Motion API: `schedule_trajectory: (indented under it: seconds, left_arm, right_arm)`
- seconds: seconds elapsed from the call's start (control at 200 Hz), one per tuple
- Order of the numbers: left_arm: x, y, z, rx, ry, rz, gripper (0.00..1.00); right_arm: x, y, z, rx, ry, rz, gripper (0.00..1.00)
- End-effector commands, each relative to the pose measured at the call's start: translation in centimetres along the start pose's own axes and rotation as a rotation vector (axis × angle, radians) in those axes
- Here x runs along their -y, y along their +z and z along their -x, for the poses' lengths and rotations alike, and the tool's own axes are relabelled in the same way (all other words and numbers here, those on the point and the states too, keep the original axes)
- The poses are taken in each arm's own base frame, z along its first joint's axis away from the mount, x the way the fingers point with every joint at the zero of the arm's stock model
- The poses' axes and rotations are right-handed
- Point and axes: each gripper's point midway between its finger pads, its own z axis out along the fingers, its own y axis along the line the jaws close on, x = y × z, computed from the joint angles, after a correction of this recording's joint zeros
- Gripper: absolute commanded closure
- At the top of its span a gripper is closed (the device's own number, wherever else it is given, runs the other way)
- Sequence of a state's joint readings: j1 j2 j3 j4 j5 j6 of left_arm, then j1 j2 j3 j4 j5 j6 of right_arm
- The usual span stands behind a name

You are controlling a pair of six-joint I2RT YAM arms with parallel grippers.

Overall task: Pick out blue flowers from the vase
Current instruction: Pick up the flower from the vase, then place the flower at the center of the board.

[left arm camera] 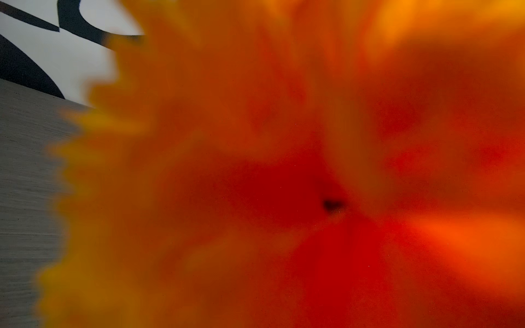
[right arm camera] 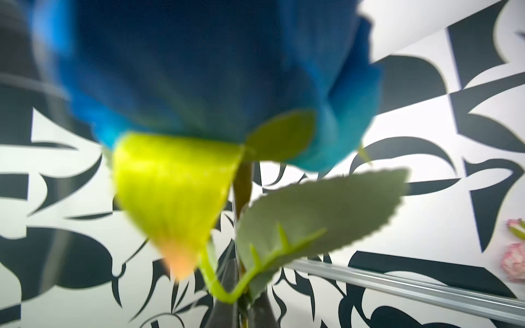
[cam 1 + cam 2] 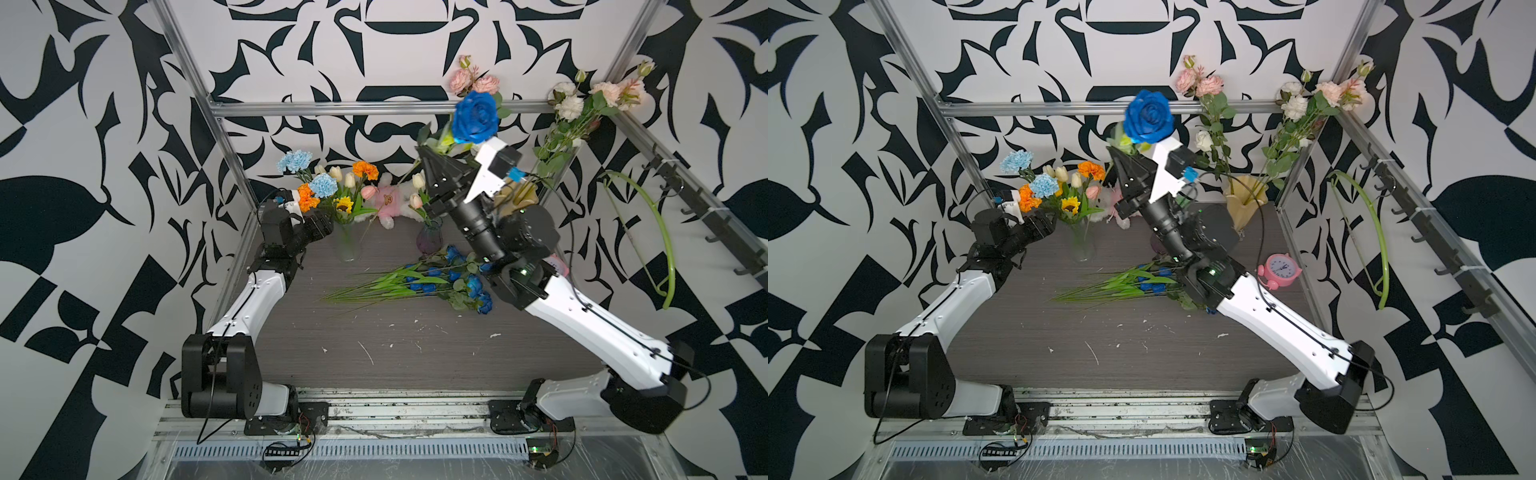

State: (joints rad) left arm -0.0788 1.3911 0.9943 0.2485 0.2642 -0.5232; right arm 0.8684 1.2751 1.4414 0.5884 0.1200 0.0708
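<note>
Blue rose (image 3: 475, 117), a single one, is up in the air over the back of the table (image 3: 395, 353). The right gripper (image 3: 422, 149) is clamped on its stem just under the bloom. The right arm climbs steeply from its base at the near right edge, and its wrist is high above the table. The gripper points up and toward the back wall. The rose's stem follows that same line, and its open face is turned upward. In the right wrist view the two dark fingers (image 2: 224, 298) pinch the stem below a serrated leaf.

The left arm is bent at the elbow. Its forearm reaches level toward the clear vase (image 3: 347, 245) at the back left. The left gripper (image 3: 328, 224) is buried among the stems at the vase mouth, and I cannot tell whether its jaws are apart or together. An orange blur fills its wrist camera.

Two pale-blue carnations (image 3: 323, 185) stand upright in that vase. With them are two orange marigolds (image 3: 365, 169), one sunflower (image 3: 344, 204) and several cream tulips (image 3: 336, 173).

A heap of blue flowers (image 3: 436, 276) lies flat mid-table. Its blooms point toward the right arm and its green stems fan out toward the left. They overlap too much to count.

There are three vases in all; the other two are a purple vase (image 3: 430, 241) and a beige vase (image 3: 1246, 199).
</note>
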Motion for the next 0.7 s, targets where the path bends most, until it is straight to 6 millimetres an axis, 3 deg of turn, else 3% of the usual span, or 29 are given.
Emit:
schedule_trajectory:
  seconds: [0.0, 0.085, 0.165, 0.27, 0.35, 0.51, 0.695]
  left_arm:
    - [0.5, -1.0, 0.7, 0.021, 0.028, 0.001, 0.22]
    - [0.4, -1.3, 0.8, 0.025, 0.031, 0.005, 0.22]
    - [0.5, -1.5, 0.9, 0.029, 0.032, 0.004, 0.21]
    - [0.6, -1.6, 0.8, 0.030, 0.027, 0.002, 0.21]
    - [0.6, -1.7, 0.9, 0.030, 0.024, 0.001, 0.21]
    - [0.7, -1.8, 0.8, 0.029, 0.023, -0.002, 0.22]
    - [0.6, -1.7, 0.5, 0.021, 0.021, -0.005, 0.21]
  right_arm:
    - [2.2, -2.6, 3.3, 0.112, 0.098, -0.121, 1.00]
    - [4.8, -5.2, 2.8, 0.133, 0.164, -0.249, 1.00]
    - [8.1, -8.2, 0.6, 0.156, 0.276, -0.403, 1.00]
    - [13.7, -12.2, -4.5, 0.187, 0.506, -0.620, 1.00]
    - [17.8, -15.5, -10.1, 0.168, 0.672, -0.794, 1.00]
    - [21.6, -20.5, -16.5, 0.180, 0.802, -1.001, 1.00]
    - [23.6, -23.2, -22.1, 0.152, 0.878, -1.138, 1.00]
